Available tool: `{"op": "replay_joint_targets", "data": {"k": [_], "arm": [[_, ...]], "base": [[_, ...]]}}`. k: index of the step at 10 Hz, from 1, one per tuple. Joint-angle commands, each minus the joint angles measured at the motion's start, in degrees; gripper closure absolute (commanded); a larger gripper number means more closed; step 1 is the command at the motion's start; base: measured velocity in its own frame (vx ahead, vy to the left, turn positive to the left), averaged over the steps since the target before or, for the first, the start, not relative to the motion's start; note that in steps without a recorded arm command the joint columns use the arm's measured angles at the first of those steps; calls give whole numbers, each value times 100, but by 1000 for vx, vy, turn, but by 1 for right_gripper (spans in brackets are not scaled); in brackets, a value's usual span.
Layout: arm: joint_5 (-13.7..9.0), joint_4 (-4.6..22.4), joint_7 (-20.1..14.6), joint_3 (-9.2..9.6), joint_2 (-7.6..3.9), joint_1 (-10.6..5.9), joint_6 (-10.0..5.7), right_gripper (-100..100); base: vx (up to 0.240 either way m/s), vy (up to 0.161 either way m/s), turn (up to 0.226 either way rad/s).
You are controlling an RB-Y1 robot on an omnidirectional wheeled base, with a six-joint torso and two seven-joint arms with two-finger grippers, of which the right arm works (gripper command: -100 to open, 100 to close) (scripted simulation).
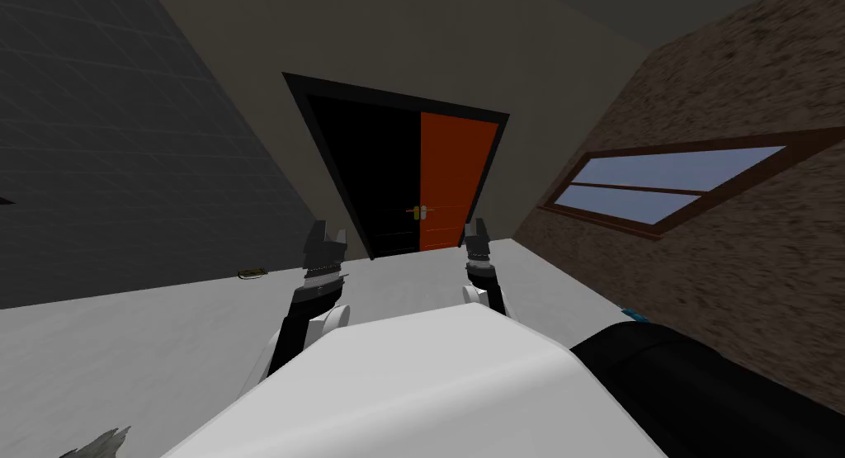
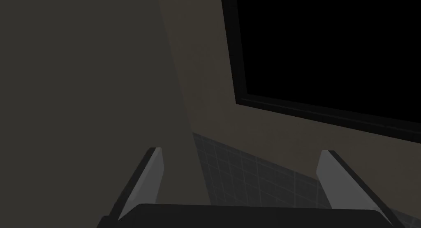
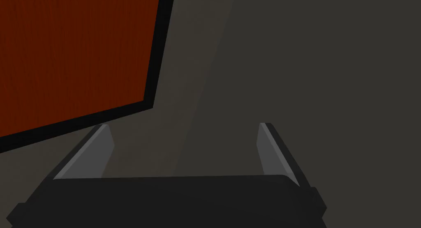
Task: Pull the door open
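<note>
Orange door [image 1: 450, 181], left end effector [image 1: 328, 233] fingers apart, right end effector [image 1: 474, 229] fingers apart

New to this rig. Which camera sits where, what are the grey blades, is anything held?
This is a two-armed robot in a simulated room. The wide picture comes from its head camera; the other two come from cameras on each wrist, looking along that hand. The grey blades are its fingers: the left hand and the right hand are both open and hold nothing. Ahead is a black door frame holding an orange-red door panel with a small brass-coloured handle at its left edge, and a black area beside it. A small dark object lies on the light grey floor.
</note>
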Motion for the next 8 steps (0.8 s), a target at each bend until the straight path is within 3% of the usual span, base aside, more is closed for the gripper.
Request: {"op": "replay_joint_targets", "data": {"k": [1,8], "arm": [[-20,141,-47,-44,-61,-42,46,-100],[-121,861,-288,-268,-305,-257,281,-100]], "base": [[93,4,62],[170,-11,76]]}}
